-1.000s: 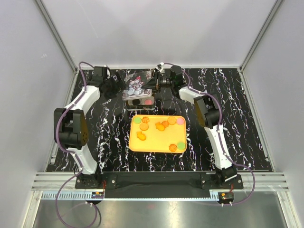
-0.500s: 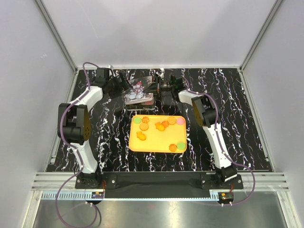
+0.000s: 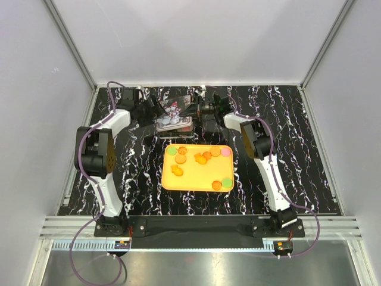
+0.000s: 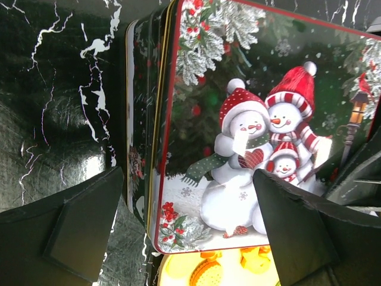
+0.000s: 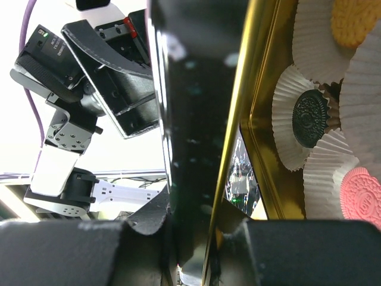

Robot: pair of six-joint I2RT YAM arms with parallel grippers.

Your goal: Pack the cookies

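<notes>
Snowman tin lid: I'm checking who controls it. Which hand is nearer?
Right. The right hand clamps the lid by its edge; the left hand is open at the opposite side, with no contact visible.

One orange tray (image 3: 196, 176) carries about ten cookies (image 3: 177, 170): two green, one pink, the rest orange. One tin (image 4: 250, 137) shows three more in white liners (image 5: 284, 89): orange, black, pink.

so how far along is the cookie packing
Done: at least three cookies, orange, black and pink, sit in white liners inside the tin. In hand: the right end effector pinches the snowman lid by its edge, and the left end effector hovers open by it. Left: roughly ten cookies lie on the yellow tray.
</notes>
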